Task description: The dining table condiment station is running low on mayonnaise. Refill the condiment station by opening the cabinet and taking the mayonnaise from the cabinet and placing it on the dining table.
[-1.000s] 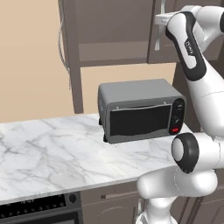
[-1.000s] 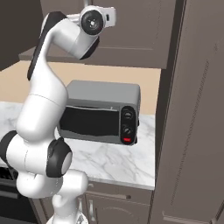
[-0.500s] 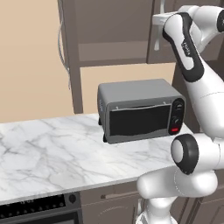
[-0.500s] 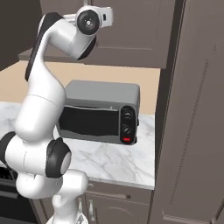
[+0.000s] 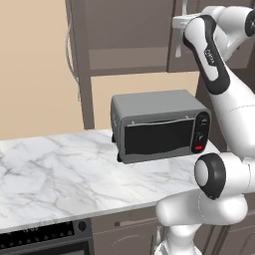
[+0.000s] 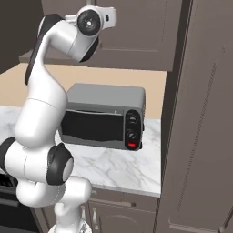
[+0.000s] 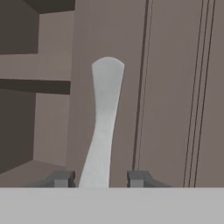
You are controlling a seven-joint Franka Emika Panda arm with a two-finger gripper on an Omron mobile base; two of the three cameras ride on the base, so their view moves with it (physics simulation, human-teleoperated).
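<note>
The dark grey-brown cabinet [image 5: 127, 30] hangs above the counter. Its left door [image 5: 78, 64] is swung open, showing a bare inner shelf [image 5: 127, 56]. The right door [image 7: 170, 96] is closed, with its long curved silver handle [image 7: 104, 122] standing between my fingertips [image 7: 61, 178]. My gripper [image 7: 100, 178] is open around that handle, and it also shows high at the door's edge [image 5: 180, 22]. The wrist [image 6: 91, 20] is up at cabinet height. The mayonnaise is hidden and the dining table is out of view.
A grey toaster oven [image 5: 159, 127] sits on the white marble counter [image 5: 60, 169] right below the cabinet. A tall dark cabinet [image 6: 200, 113] rises on the right. A black oven panel [image 5: 40, 236] lies under the counter's front left.
The hand has crept slightly left along the right door's edge. Nothing else has moved.
</note>
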